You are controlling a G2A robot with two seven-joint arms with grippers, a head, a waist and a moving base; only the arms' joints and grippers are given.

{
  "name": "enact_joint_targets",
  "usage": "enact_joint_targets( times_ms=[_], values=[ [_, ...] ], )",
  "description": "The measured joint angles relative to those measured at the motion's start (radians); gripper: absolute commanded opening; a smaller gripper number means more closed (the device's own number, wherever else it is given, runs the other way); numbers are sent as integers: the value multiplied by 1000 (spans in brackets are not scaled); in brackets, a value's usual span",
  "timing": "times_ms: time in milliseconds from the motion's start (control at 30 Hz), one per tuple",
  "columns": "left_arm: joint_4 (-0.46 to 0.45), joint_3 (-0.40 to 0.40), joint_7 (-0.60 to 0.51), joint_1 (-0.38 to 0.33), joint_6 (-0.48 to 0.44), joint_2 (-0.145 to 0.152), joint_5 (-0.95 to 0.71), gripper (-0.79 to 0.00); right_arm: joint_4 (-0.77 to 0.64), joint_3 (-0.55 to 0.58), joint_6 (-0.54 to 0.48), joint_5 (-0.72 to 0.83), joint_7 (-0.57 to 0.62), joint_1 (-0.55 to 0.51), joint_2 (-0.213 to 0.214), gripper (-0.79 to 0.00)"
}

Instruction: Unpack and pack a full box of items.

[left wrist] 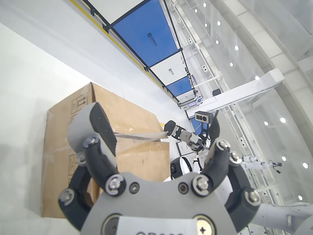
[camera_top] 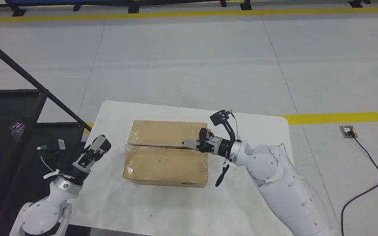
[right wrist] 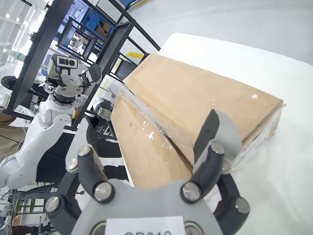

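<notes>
A closed cardboard box (camera_top: 165,152) lies in the middle of the white table (camera_top: 254,127), its top seam sealed with clear tape (right wrist: 146,121). My right gripper (camera_top: 192,143) is at the right end of that seam, just above the box top (right wrist: 195,91). It is open (right wrist: 151,143), with the box's taped seam between its spread fingers. In the left wrist view its tip (left wrist: 171,127) touches the tape (left wrist: 137,136) at the far end of the box (left wrist: 137,123). My left gripper (camera_top: 97,146) stands left of the box, open (left wrist: 156,118) and holding nothing.
A black metal frame (camera_top: 23,76) stands off the table's left side. Bare tabletop lies behind the box and to its right (camera_top: 260,135). A yellow floor line (camera_top: 331,118) and a floor socket (camera_top: 347,131) are on the right.
</notes>
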Motion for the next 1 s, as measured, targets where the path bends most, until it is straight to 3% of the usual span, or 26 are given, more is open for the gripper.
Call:
enact_joint_targets(
  times_ms=[600,767,1000],
  values=[
    [-16,25,-31,-2,11,-5,-5,0,37,-13,-107,84,97,40,0,0],
    [20,72,-88,-66,56,-7,-31,0,2,7,-82,79,73,9,6,0],
    [148,168,-120,-204,104,-18,-30,0,-41,56,-36,101,-23,-51,14,0]
  ],
)
